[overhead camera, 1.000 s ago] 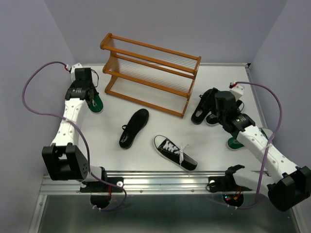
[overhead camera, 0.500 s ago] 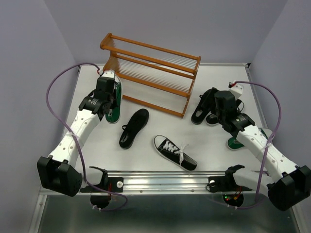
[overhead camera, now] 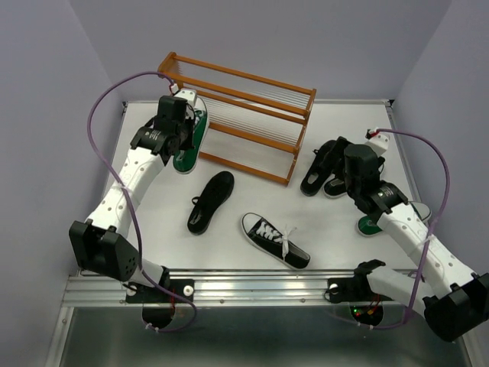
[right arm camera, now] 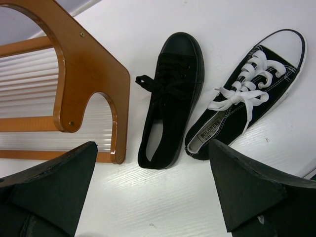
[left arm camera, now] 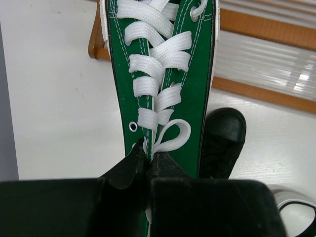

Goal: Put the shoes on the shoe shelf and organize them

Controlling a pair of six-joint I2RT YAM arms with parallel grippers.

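Observation:
My left gripper (left arm camera: 148, 157) is shut on the tongue edge of a green sneaker (left arm camera: 163, 74) with white laces. It holds the sneaker (overhead camera: 191, 139) in the air at the left end of the orange-brown shoe shelf (overhead camera: 244, 115), toe toward the shelf. A plain black shoe (overhead camera: 212, 200) and a black sneaker with white laces (overhead camera: 275, 239) lie on the table in front. My right gripper (right arm camera: 153, 197) hangs open above another plain black shoe (right arm camera: 170, 103) and a black sneaker (right arm camera: 247, 103), right of the shelf's end frame (right arm camera: 89, 84). A second green sneaker (overhead camera: 370, 224) shows partly under the right arm.
The white table (overhead camera: 229, 252) ends in a metal rail at the near edge. Purple walls stand close on both sides and behind the shelf. Purple cables loop from both arms.
The left arm has swung right and away from the left edge, carrying the green sneaker up to the shelf's left end. The right arm has barely shifted.

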